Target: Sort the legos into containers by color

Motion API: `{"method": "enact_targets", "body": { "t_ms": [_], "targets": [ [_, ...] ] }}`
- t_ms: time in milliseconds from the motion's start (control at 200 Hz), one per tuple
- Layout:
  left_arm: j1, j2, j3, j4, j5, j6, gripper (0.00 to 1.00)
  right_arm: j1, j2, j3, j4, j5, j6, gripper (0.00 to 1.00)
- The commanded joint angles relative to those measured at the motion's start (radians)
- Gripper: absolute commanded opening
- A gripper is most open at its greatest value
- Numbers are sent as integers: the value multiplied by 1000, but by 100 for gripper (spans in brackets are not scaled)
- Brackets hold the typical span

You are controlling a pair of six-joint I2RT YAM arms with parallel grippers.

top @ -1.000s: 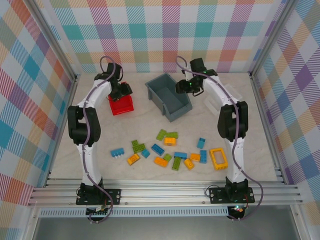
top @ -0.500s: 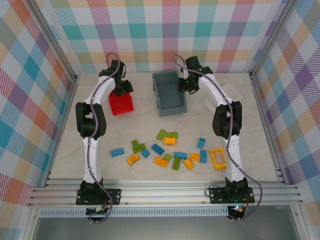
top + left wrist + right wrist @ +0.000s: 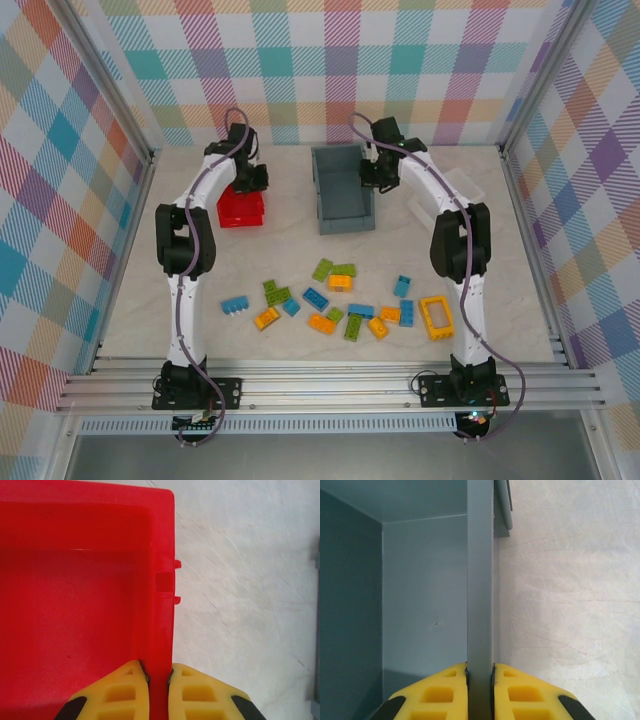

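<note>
The left gripper [image 3: 157, 677] is clamping the wall of the red rectangular plastic bin [image 3: 161, 540], and the right gripper [image 3: 480, 672] is clamping the wall of the grey plastic bin [image 3: 479, 580]. These thin-wall grips are risking slip or tipping. The small studded plastic legos [image 3: 316, 298] are lying on the table [image 3: 250, 250], well apart from both bins.

You overlook the whole bench [image 3: 260, 250] from high behind; close wrist cameras face beyond the left pincer [image 3: 158, 672] onto the red bin [image 3: 75, 605], the right pincer [image 3: 480, 669] onto the grey bin [image 3: 420, 605], both shared overhead.

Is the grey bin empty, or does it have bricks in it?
Empty: the grey bin shows a bare floor from above, and its inside is bare in the right wrist view.
</note>
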Motion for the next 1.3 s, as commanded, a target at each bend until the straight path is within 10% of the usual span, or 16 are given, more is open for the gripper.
{"method": "enact_targets", "body": {
  "t_ms": [0,415,850,1300],
  "targets": [
    [-72,-76,-77,24,66,-62,0,9,-71,-63,-23,-12,47,15],
    [-193,-59,-93,89,53,-176,2,17,-94,-113,-3,-62,135,30],
    [-196,-158,-70,87,35,-239,45,-133,-411,-361,4,56,211,71],
    [-215,-717,-556,260,1,-347,52,-443,-350,-526,53,-77,337,69]
  ]
}}
